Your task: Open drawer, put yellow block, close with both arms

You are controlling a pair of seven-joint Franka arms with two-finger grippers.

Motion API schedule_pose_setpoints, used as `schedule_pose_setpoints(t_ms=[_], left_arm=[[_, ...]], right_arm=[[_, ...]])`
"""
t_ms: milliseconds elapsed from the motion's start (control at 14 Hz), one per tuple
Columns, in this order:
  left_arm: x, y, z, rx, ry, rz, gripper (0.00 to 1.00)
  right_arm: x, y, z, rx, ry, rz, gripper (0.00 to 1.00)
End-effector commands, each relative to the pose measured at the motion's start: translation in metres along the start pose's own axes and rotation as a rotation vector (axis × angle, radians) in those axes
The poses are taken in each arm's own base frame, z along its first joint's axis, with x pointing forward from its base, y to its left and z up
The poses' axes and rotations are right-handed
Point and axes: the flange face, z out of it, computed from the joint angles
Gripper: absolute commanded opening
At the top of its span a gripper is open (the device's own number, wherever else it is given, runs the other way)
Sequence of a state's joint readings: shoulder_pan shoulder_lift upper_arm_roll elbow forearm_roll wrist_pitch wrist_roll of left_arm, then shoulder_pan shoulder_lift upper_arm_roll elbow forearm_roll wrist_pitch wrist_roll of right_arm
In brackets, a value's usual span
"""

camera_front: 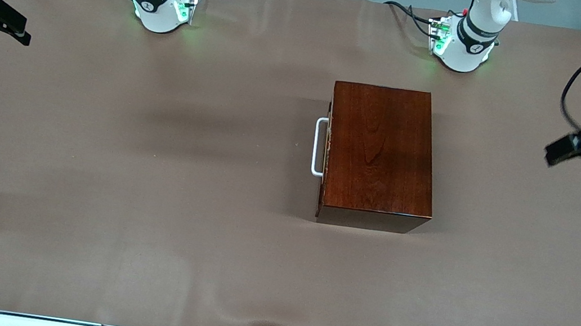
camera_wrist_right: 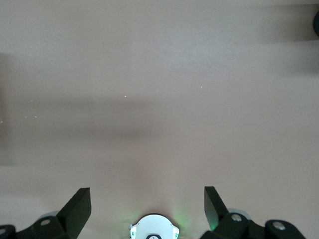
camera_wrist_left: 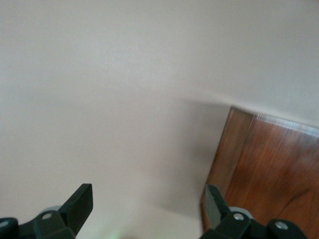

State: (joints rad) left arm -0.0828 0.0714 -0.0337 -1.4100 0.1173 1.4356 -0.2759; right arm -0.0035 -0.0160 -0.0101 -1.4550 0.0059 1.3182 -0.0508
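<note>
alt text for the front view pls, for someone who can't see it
A closed dark wooden box sits on a brown table, its drawer shut and white loop handle facing the right arm's end. The open right claw and open left claw hang over opposite table ends; no yellow block is visible.

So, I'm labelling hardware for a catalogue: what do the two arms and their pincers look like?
Both arms are white with black bands at the joints and green-lit round bases. The left pincer and right pincer are black with two flat, wedge-shaped fingers. Black cables run to the left arm.
</note>
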Motion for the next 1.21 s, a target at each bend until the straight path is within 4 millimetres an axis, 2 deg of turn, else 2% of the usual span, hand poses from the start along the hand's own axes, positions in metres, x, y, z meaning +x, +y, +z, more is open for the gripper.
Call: schedule_pose_setpoints(t_ms=[0,286,429,571,1143], left_arm=[[-0.039,-0.024,0.004,-0.023,0.018,0.129,1.00],[-0.075,-0.029,-0.008,-0.107,0.070,0.141,1.00],[-0.082,-0.022,-0.016,-0.115,0.088,0.167,1.00],[-0.076,-0.024,-0.026,-0.137,0.104,0.210,1.00],[-0.064,-0.023,-0.021,-0.173,0.090,0.240,1.00]], right_arm=[[-0.002,0.002,-0.001,0.007,-0.003,-0.007,1.00],[-0.002,0.002,-0.001,0.007,-0.003,-0.009,1.00],[-0.002,0.002,-0.001,0.007,-0.006,-0.007,1.00],[-0.002,0.002,-0.001,0.007,-0.008,-0.007,1.00],[-0.002,0.004,-0.001,0.008,-0.009,-0.003,1.00]])
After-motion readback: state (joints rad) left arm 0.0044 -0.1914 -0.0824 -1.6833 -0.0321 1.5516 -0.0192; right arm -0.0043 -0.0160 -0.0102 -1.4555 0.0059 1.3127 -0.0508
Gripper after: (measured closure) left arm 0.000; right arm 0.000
